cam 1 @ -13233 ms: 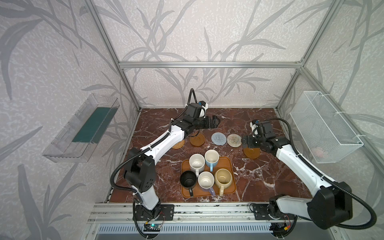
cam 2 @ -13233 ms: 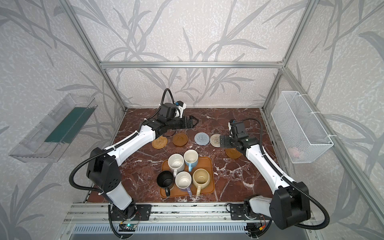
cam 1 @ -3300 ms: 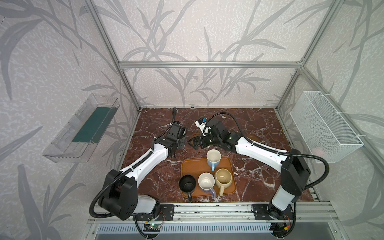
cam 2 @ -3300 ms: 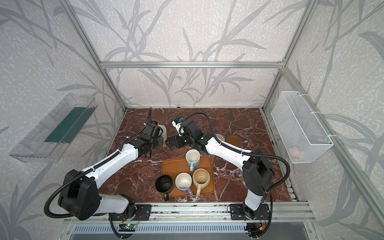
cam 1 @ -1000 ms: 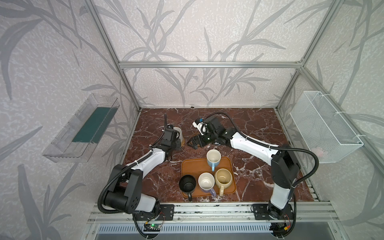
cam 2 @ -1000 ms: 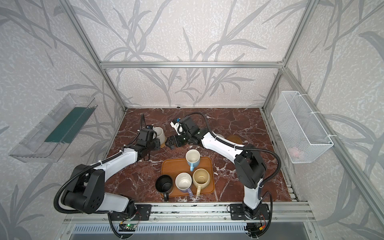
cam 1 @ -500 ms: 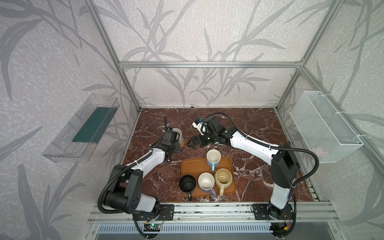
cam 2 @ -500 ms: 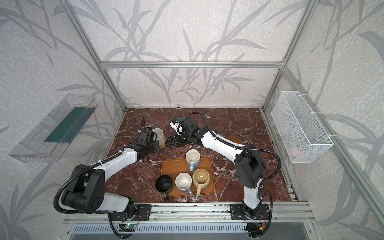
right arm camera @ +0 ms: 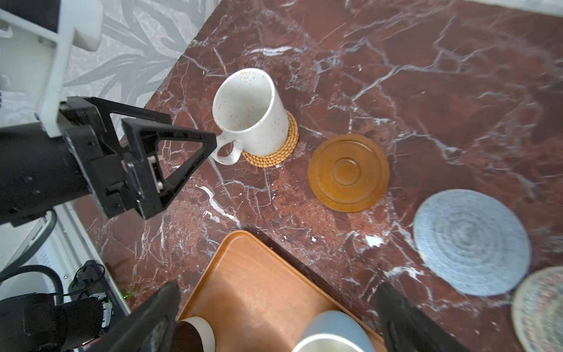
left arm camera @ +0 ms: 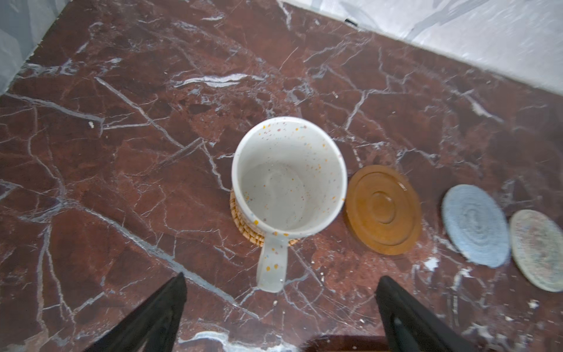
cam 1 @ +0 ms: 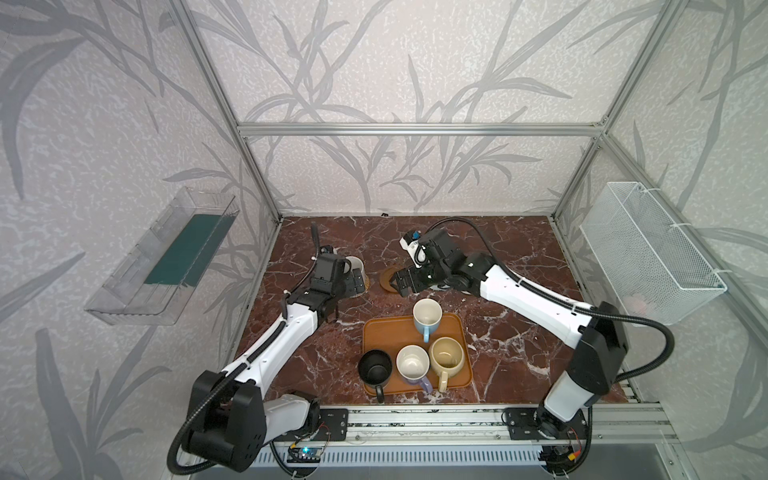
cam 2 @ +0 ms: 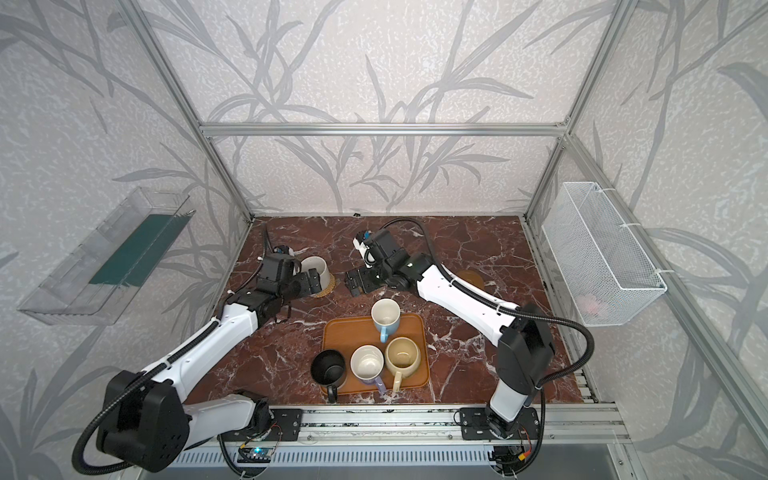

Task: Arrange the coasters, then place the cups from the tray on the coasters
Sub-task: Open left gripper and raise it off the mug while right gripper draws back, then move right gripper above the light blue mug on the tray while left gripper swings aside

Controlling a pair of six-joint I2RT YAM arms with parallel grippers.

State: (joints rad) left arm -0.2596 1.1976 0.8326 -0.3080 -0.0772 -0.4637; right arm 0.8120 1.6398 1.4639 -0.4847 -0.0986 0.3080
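While my left gripper [left arm camera: 281,279] sits, fingers apart, in front of the handle of the white mug [left arm camera: 286,183] on the tan rattan coaster [right arm camera: 274,155], the brown coaster [right arm camera: 348,172] beside it lies bare. My right gripper [right arm camera: 278,288], fingers spread, hovers over the tray [cam 1: 374,332], nearest the light blue cup [cam 1: 426,316] below it.

Both arms [cam 1: 291,328] pair white links [cam 1: 528,299] with black joints [cam 1: 594,361], looped by black ribbed cables [cam 1: 455,219].
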